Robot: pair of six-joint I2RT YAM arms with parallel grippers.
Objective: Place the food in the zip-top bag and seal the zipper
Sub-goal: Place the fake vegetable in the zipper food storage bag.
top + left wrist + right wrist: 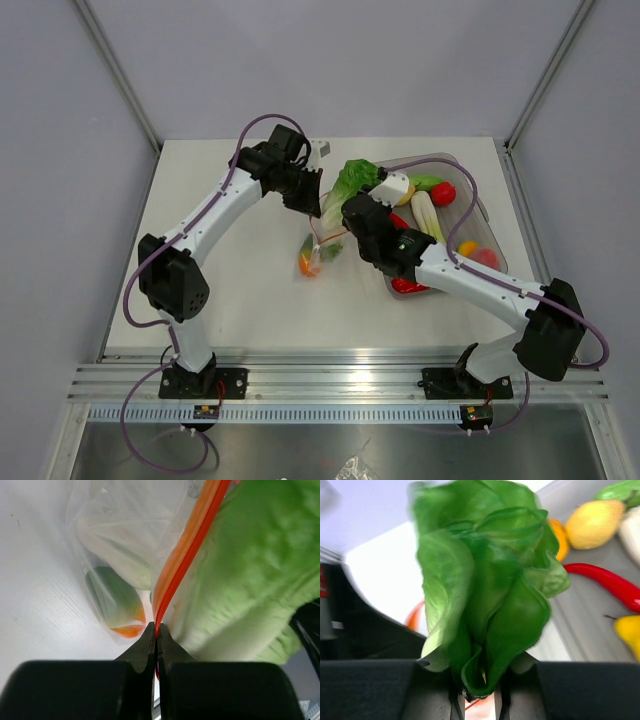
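The clear zip-top bag (pixel 318 245) lies mid-table with an orange-and-green toy (pixel 117 605) inside. My left gripper (pixel 157 630) is shut on the red-orange zipper strip (pixel 187 555) and holds the bag's edge up. My right gripper (pixel 479 692) is shut on the leaves of a green lettuce toy (pixel 485 585), which hangs right next to the bag's mouth, also seen from above (pixel 352 180). In the left wrist view the lettuce (pixel 250 580) presses against the zipper's right side.
The grey translucent tub (pixel 492 238) at the right holds more toys: a red chili (pixel 610 582), a yellow lemon (pixel 592 522), a white vegetable (pixel 428 215), a red fruit (pixel 443 193) and an orange one (pixel 467 247).
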